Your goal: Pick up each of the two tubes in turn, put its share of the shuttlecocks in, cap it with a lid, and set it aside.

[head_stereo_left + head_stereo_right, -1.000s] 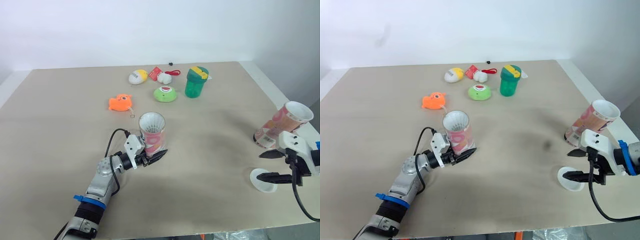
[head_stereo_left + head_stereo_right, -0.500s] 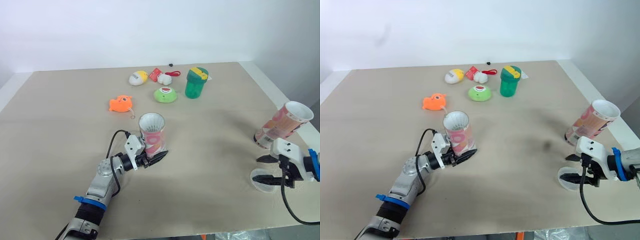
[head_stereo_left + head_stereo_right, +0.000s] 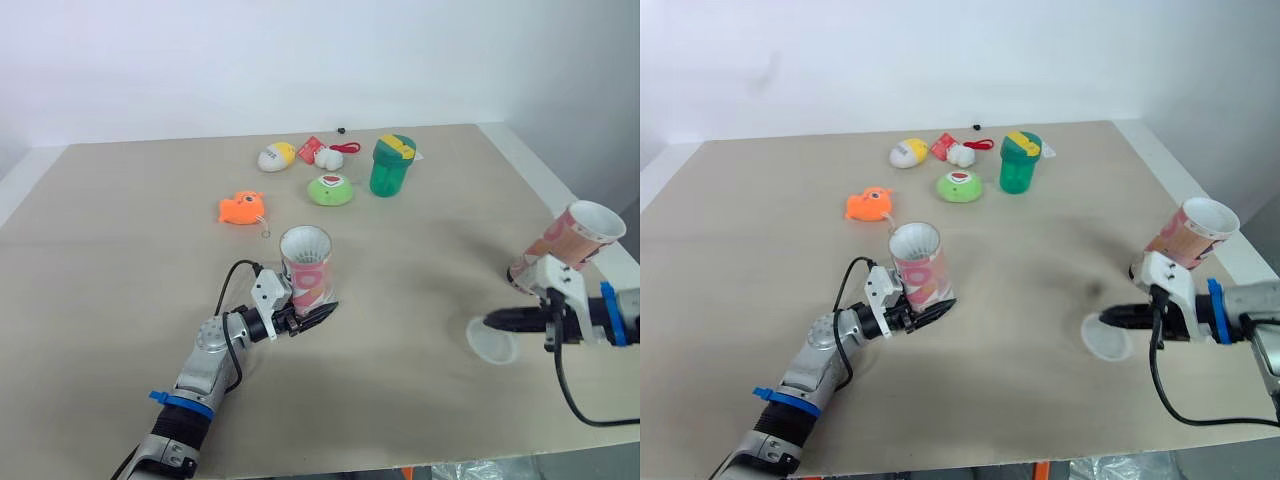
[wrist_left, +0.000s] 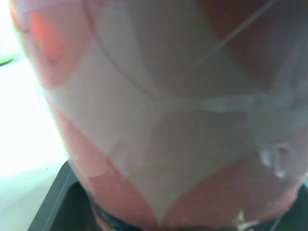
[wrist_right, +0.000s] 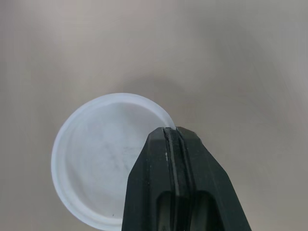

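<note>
Pink tube (image 3: 306, 265) is still clamped upright between the left gripper (image 3: 308, 317) fingers, no change there. (watcher_1)

Yep, but the right gripper (image 5: 169, 132) has now pinched the white lid (image 5: 96, 154) by its rim and is swinging it leftward. Capping's next, I reckon. (watcher_2)

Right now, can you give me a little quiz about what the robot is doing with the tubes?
1. True or false: the right gripper pinches the white lid by its rim.
2. Which toy lies nearest the tube held by the left gripper? A: orange fish. B: green cup. C: yellow egg.
3. Fill in: the other tube, on the right, is ____ (upright or leaning).

Key: 1 true; 2 A; 3 upright.
</note>
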